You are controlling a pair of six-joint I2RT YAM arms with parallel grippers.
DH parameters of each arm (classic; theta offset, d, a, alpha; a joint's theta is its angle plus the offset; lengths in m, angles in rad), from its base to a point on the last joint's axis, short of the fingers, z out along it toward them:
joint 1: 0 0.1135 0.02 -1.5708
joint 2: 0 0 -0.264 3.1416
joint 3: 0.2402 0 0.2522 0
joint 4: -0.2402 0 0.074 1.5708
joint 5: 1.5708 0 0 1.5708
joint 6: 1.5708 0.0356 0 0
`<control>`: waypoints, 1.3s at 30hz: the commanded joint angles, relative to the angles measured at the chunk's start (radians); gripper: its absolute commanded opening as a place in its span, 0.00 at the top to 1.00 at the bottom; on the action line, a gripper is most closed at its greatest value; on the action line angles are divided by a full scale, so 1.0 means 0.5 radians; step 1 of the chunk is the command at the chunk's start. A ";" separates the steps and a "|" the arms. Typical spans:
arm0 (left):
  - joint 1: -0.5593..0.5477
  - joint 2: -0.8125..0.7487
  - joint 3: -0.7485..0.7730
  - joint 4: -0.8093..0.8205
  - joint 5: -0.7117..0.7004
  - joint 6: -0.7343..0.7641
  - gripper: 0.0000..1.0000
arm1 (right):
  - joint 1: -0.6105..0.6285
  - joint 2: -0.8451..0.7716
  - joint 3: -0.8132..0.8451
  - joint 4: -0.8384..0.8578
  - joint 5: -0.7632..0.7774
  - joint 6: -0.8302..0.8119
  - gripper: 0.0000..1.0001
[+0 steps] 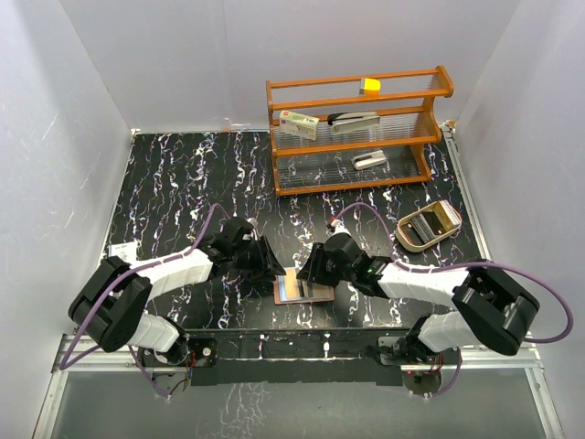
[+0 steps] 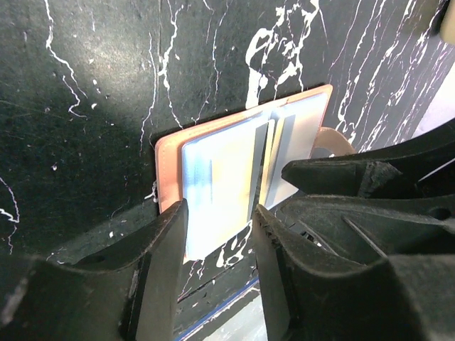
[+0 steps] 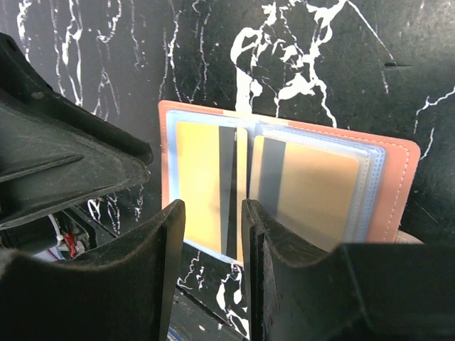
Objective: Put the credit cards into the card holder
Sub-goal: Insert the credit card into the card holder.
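Observation:
The card holder (image 1: 302,290) lies open and flat on the black marbled table near the front edge, its reddish-brown rim showing in the left wrist view (image 2: 169,153) and the right wrist view (image 3: 402,177). Two orange cards (image 3: 199,170) (image 3: 320,192) sit under clear sleeves on its two panels. A pale blue card face (image 2: 213,181) shows in the left wrist view. My left gripper (image 1: 277,273) (image 2: 220,227) is open just over the holder's left edge. My right gripper (image 1: 309,273) (image 3: 212,227) is open over its middle. Nothing is between either pair of fingers.
A wooden rack (image 1: 356,128) stands at the back with a white printed packet (image 1: 299,123), a yellow block (image 1: 370,86) and small metal items. A tan oval tray (image 1: 428,225) lies at the right. A white tag (image 1: 122,249) lies at the left. The two grippers are close together.

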 commanded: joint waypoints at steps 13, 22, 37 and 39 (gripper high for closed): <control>-0.032 0.054 -0.110 0.204 0.101 -0.069 0.59 | 0.040 0.179 0.048 0.278 -0.098 0.058 0.64; -0.032 0.093 -0.068 0.168 0.065 -0.046 0.59 | 0.044 0.203 0.032 0.408 -0.164 0.081 0.64; -0.032 -0.252 0.238 -0.355 -0.194 0.212 0.43 | -0.339 -0.182 0.625 -0.716 0.294 -0.945 0.57; -0.032 -0.286 0.307 -0.432 -0.193 0.256 0.36 | -0.479 -0.178 0.701 -0.808 0.256 -1.080 0.58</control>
